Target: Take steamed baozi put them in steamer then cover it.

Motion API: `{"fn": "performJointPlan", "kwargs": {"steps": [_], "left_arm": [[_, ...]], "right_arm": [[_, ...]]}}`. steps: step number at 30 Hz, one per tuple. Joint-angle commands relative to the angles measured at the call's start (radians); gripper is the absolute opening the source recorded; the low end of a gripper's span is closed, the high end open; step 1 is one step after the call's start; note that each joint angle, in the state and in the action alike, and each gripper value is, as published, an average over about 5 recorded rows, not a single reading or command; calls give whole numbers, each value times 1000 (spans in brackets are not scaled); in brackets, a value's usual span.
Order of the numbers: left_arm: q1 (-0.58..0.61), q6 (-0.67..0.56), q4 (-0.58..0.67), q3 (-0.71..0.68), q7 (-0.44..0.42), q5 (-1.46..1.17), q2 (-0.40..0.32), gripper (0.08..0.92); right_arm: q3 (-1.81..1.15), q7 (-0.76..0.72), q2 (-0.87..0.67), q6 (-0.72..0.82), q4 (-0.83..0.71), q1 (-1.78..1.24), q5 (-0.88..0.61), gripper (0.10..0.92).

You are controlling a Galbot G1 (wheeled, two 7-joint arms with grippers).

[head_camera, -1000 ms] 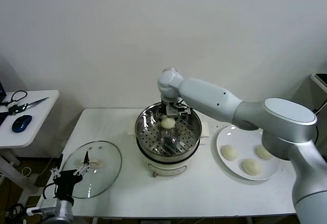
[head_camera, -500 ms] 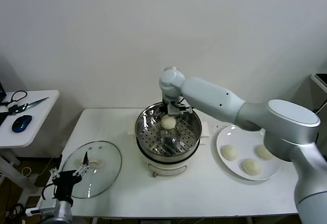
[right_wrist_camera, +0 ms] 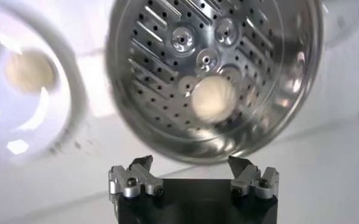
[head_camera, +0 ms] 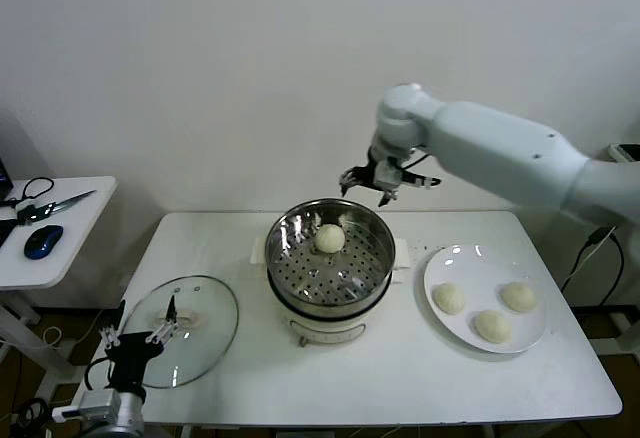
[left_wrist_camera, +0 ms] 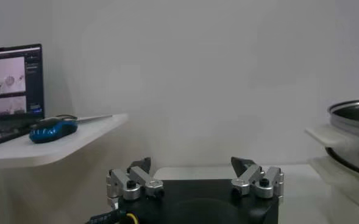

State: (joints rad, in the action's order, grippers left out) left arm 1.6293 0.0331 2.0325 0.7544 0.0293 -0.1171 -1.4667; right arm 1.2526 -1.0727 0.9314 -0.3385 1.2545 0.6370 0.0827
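Right gripper (head_camera: 384, 184): fingers (right_wrist_camera: 141, 165) spread wide, nothing between them. You see it hanging in the air above and just behind the back rim of the steamer (head_camera: 330, 258), clear of the basket. Arm reaches in from the right side.

Left gripper (head_camera: 140, 336): fingers (left_wrist_camera: 141, 165) also spread, empty, parked low at the front-left corner of the counter (head_camera: 400, 378), over the near edge of the glass lid (head_camera: 185, 328). The lid lies flat on the counter, left of the steamer and apart from it.

Steamer: round shiny steel basket, perforated floor with raised ribs, sitting on a white pot base with side handles, mid-counter. Uncovered.

One baozi (head_camera: 330, 238) is inside, on the perforated floor toward the back of the basket. Smooth pale cream dome, small against the basket; right wrist view shows it (right_wrist_camera: 213, 98) resting on the holes, touching nothing else.

Three more baozi (head_camera: 450, 298) sit on the white plate (head_camera: 440, 263) right of the steamer, near it but not touching: one at left, one at front, one at right. Same look, round, matte, off-white, spaced apart from each other.

Off to the left you have a small side table (head_camera: 60, 248) with a blue mouse (head_camera: 42, 241) on it.
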Motion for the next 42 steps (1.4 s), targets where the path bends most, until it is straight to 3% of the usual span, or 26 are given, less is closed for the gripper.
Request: {"fn": "performJointPlan", "kwargs": {"steps": [1,7,12,17,26,42], "left_arm": [[1,-2,4,-5,-1,3,-3,823],[5,-4,8,-5,-1,7,-5,823],[9,-3,15,-3,-1,8,0,823],[2,0,15,-7,-2,17,1,823],[3,3,16,-6,-3,22,5,823],[12,1,7,0,-1,24,4,823]], "right_arm": [[159,-1,-287,396,102,120,-393,823],[113,16,-393,554,97,-51,-471,823],[-54,5,-421,569,41,-283,-376,823],[-233,-11,-381,561,-30,-499,-235,823],[-348,-26,-267,532,-141,-650,-140,823],[-405,-29,-116,507,-287,-674,-133,823]]}}
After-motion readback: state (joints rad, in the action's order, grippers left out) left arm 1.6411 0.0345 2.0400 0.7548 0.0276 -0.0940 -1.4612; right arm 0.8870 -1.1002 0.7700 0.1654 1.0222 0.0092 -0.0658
